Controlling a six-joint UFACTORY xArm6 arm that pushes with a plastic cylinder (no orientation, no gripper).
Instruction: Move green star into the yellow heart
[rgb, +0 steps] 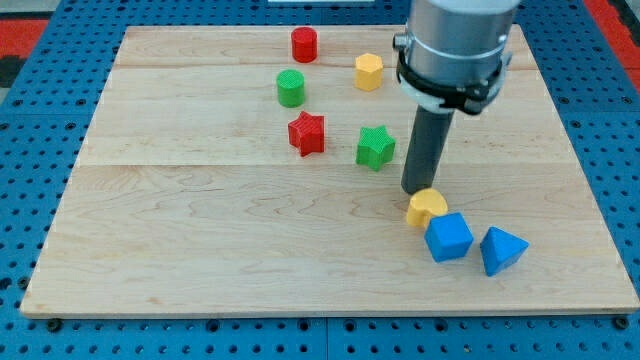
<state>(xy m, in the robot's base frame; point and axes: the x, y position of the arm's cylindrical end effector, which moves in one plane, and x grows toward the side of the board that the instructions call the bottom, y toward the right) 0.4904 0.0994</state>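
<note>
The green star (375, 146) lies right of the board's middle. The yellow heart (426, 208) lies below and to the right of it, touching the blue cube (448, 238). My tip (413, 191) stands just above the yellow heart's upper left edge, below and to the right of the green star, a short gap from the star.
A red star (307, 133) lies left of the green star. A green cylinder (290, 88), a red cylinder (304, 44) and a yellow hexagon block (368, 72) lie toward the view's top. A blue triangular block (500, 250) lies right of the blue cube. The wooden board (180, 250) ends near the view's bottom.
</note>
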